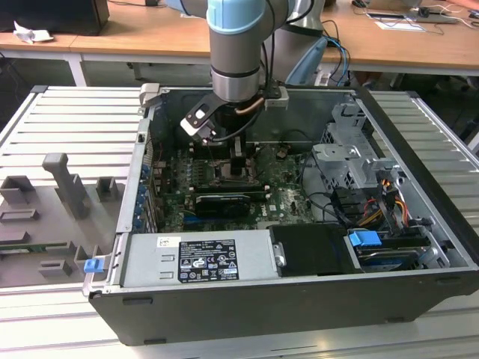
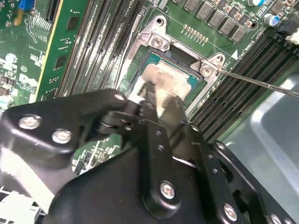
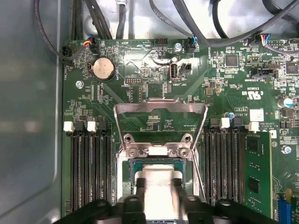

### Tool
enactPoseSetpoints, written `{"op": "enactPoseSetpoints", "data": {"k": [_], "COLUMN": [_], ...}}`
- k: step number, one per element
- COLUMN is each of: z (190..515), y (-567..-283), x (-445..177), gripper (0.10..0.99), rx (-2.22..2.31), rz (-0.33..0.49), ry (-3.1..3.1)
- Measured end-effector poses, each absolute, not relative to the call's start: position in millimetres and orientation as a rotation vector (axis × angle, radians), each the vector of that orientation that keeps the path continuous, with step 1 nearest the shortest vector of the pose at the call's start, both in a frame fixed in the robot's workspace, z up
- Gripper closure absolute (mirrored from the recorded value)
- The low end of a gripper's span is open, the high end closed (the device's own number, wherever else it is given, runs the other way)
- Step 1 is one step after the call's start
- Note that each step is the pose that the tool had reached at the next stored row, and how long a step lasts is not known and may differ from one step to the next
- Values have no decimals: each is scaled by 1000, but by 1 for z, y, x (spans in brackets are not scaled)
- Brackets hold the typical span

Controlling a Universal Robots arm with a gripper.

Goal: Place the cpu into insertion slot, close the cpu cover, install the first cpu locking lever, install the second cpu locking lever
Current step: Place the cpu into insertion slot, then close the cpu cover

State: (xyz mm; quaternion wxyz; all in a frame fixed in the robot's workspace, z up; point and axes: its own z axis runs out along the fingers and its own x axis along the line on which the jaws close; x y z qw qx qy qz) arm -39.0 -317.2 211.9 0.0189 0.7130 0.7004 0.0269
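The cpu [image 3: 159, 173], pale with a smeared face, lies within the insertion slot [image 3: 125, 179], its green edge showing along one side. It also appears in the second wrist view as the cpu [image 2: 170, 78] inside the slot's silver rim [image 2: 159, 42]. My gripper [image 3: 160, 189] is right over it, one finger at each side, closing on the cpu. The cpu cover [image 3: 161, 108] is swung open and lies back over the board beyond the slot. A thin locking lever [image 2: 259, 83] juts out free beside the slot. In the exterior view my gripper [image 1: 236, 153] reaches down into the computer case.
Black memory slots [image 3: 88, 172] flank the socket on both sides, with a green card [image 3: 257, 177] in one. Cables [image 3: 205, 32] run along the board's far edge near a coin battery [image 3: 103, 69]. A power supply [image 1: 198, 258] and a drive cage [image 1: 352, 161] crowd the case.
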Motion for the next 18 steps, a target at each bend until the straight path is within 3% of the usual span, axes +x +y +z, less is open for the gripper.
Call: {"op": "enactPoseSetpoints", "data": {"k": [1,18], "z": [215,220], "y": [-317,-317], "x": [-39,-39], "gripper": [980,980], "rx": [2213,2213], "rz": [84,84], "ry": [2174,2174]}}
